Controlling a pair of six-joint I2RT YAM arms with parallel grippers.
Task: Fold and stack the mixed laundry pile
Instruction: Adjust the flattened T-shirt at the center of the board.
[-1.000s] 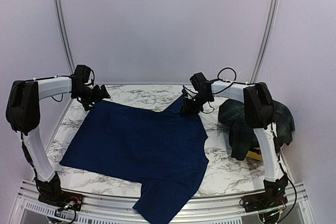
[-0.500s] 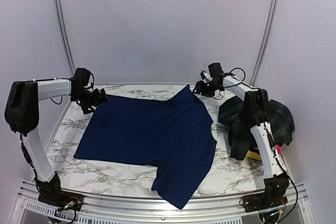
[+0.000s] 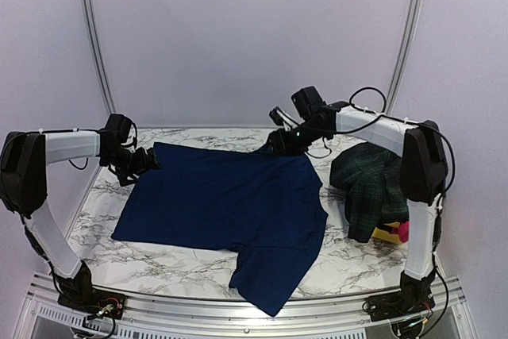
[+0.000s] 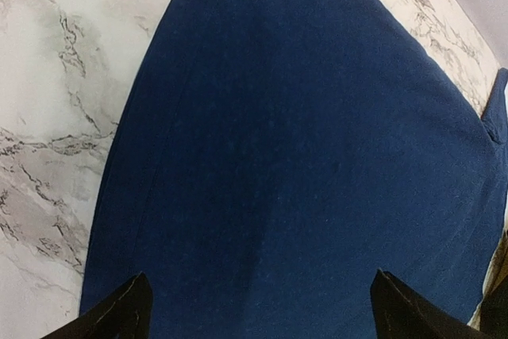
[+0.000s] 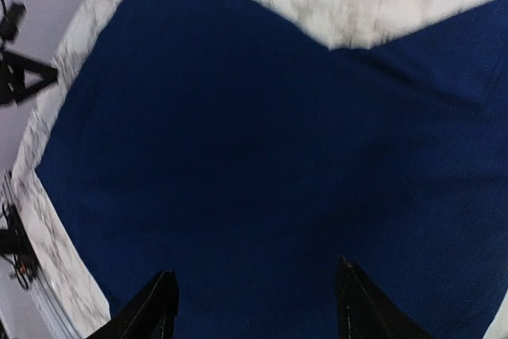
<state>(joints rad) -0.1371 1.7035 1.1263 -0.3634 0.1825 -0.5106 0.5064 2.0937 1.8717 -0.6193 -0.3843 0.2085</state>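
The navy-blue T-shirt (image 3: 230, 196) has been drawn away from the near edge. A second ago a good part of it hung over that edge, and now it lies spread flat on the marble worktop (image 3: 349, 256), with only its lowest part reaching the edge. In the last half second it has not shifted. The right hand (image 3: 275, 142) has let go and widened, swung off, and come back above the shirt's far right corner, fingers apart and nothing between them. The left hand (image 3: 148, 159) stays at the far left corner, spread wide and empty (cloth lies under it, not in it). I judge the spreading not yet done and a further shift away from the near edge due next. The green-and-navy plaid garment (image 3: 373, 184) waits heaped at the right.
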